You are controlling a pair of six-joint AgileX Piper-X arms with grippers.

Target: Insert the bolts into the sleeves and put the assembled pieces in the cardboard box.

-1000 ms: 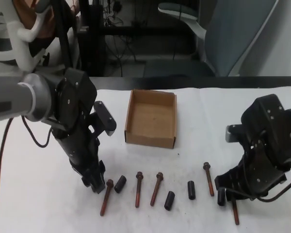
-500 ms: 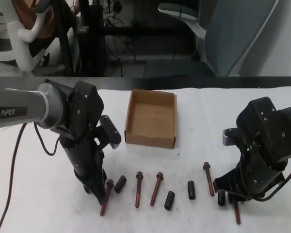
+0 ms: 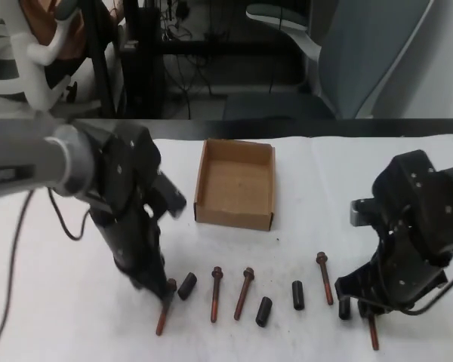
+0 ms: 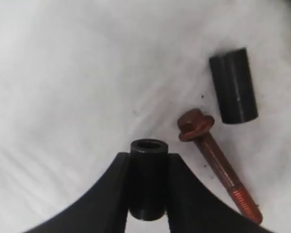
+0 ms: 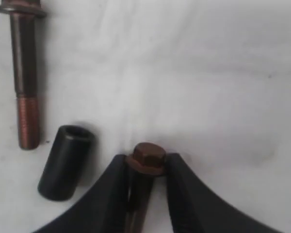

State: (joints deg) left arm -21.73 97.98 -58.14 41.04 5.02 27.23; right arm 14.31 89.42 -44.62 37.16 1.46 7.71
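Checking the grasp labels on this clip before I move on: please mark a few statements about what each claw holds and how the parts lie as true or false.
1. The left claw is shut on a held sleeve. True.
2. The right claw is open with nothing in it. False: it is shut on a held bolt, gripped just under the head.
3. The loose sleeve near the right claw has a bolt through it. False: its bore is open, and the loose bolt lies beside it, apart.
4. The cardboard box stands with its open side up. True.
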